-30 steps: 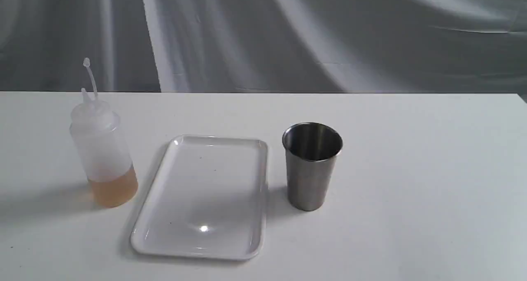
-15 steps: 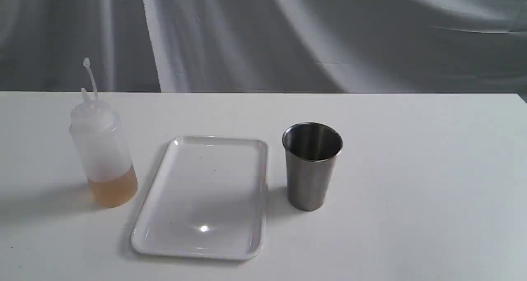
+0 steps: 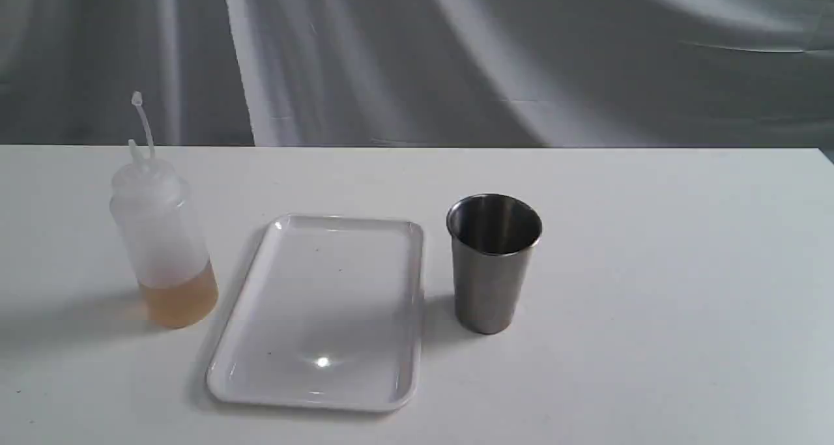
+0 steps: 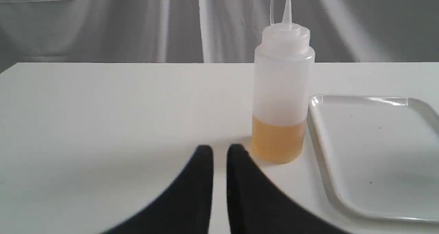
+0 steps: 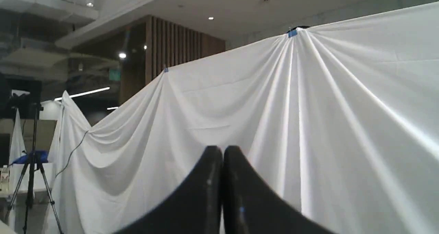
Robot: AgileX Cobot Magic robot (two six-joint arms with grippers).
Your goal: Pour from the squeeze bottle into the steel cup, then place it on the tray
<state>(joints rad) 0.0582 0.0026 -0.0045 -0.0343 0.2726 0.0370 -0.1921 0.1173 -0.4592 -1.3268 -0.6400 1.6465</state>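
- One squeeze bottle (image 3: 163, 236) is seen standing upright on the white table (image 3: 651, 269), just beside the left long edge of the tray (image 3: 326, 288). Amber liquid fills only its lowest part.
- One nozzle and one cap strap are counted on its top, the strap rising above the nozzle.
- One tray is laid flat between bottle and cup, with nothing on it.
- One steel cup (image 3: 492, 275) is set upright near the tray's right edge, apart from it, mouth up.
- Two grippers are shown, one per wrist view.
- The left gripper (image 4: 219, 151) is held well above the table, short of the bottle, its two black fingers almost together, a thin slit between them and nothing gripped.
- The right gripper (image 5: 222, 153) is pointed at the draped white cloth (image 5: 308, 107), its fingers pressed together and empty.
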